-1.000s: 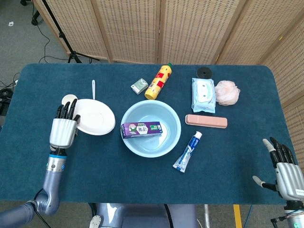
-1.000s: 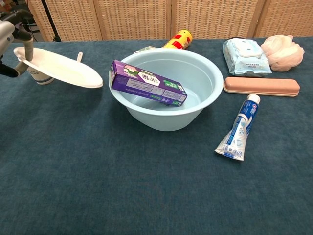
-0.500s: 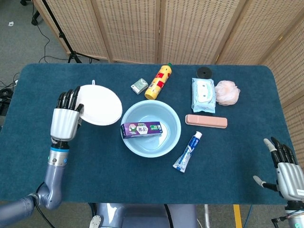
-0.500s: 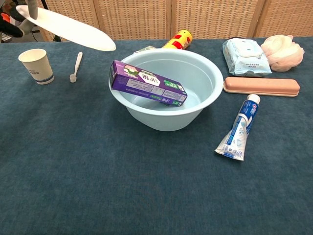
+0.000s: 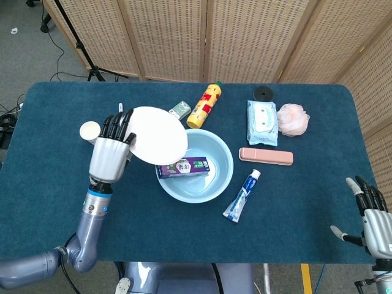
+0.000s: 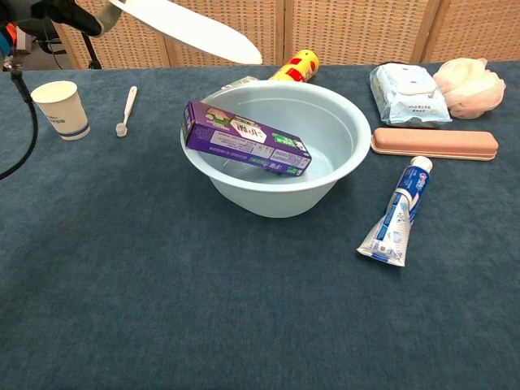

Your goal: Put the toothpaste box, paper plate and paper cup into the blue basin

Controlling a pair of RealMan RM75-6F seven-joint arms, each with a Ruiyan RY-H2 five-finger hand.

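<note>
My left hand [image 5: 110, 153] holds the white paper plate [image 5: 158, 136] by its left edge, lifted high above the table. The plate [image 6: 191, 29] reaches over the left rim of the blue basin [image 5: 222, 177]. The purple toothpaste box [image 5: 182, 166] lies slanted inside the basin [image 6: 325, 187], its left end on the rim [image 6: 244, 138]. The paper cup [image 6: 61, 110] stands upright at the table's far left [image 5: 89, 131]. My right hand [image 5: 373, 214] hovers at the lower right corner, fingers apart, holding nothing.
A white spoon [image 6: 126, 110] lies beside the cup. A toothpaste tube [image 5: 242, 195], a pink case [image 5: 266, 156], a wipes pack [image 5: 262, 122], a pink bath puff [image 5: 293, 119], a yellow bottle [image 5: 204, 105] and a small green box [image 5: 179, 110] lie around the basin.
My left hand has carried the plate up and to the right, from beside the cup to over the basin's left rim. The cup now stands uncovered. The right hand barely moved.
</note>
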